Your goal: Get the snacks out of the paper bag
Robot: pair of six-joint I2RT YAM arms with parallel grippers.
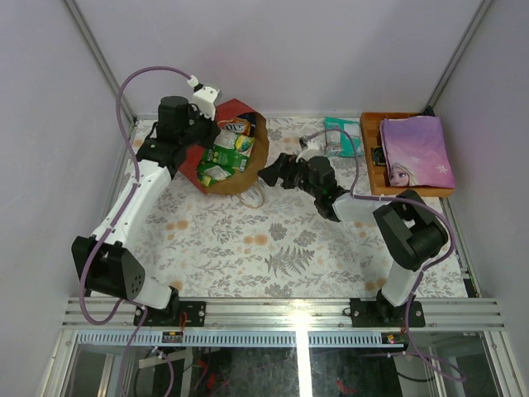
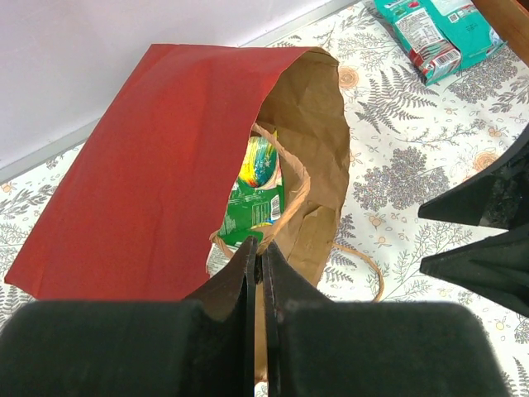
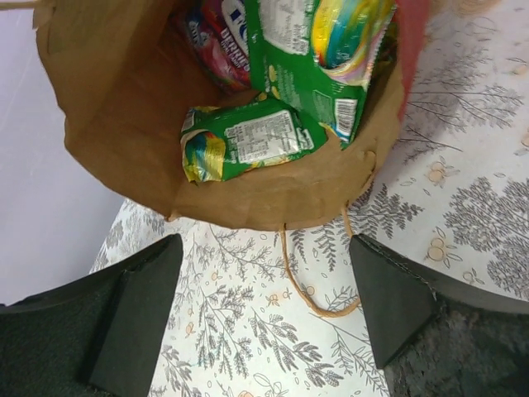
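**Top view**
- Item: paper bag (image 1: 258, 153), red outside and kraft inside. It lies tilted on the patterned tabletop (image 1: 248, 248), with its mouth turned toward the right hand (image 1: 267, 172).
- Contents: snacks (image 1: 225, 157), mostly green foil, with a blue one deeper in.
- The left hand (image 1: 204, 131) sits at the rim on the side of the bag away from the right hand.
- The right hand is spread and empty, just short of the mouth.
- Behind the right hand, teal packets (image 1: 340, 136) lie out on the tabletop. They are beside a wooden tray (image 1: 369, 165) that carries a purple cloth (image 1: 417, 149).

**Left wrist view**
- The fingers are pressed together on one of the bag's twine handles, apparently pinching it to keep the mouth open.
- Green foil shows just past the tips, inside the bag.
- The other hand's black fingers stand off to the right.

**Right wrist view**
- The fingers are wide apart, with only tabletop and the bag's twine handle (image 3: 310, 285) between them.
- Straight ahead at the lip lies a small green packet (image 3: 244, 141), flat with its label up.
- Beyond it are a larger green packet (image 3: 326, 50) and a red-purple packet (image 3: 216, 37).

**Handling, as judged**
- The packets look light and puffy, and the glossy foil is likely slippery and easy to crush.
- Take the nearest packet across its narrow width or by a crimped end seam, with a gentle squeeze.
- The bag's paper is soft and would slide if dragged, so the pinch on the handle matters
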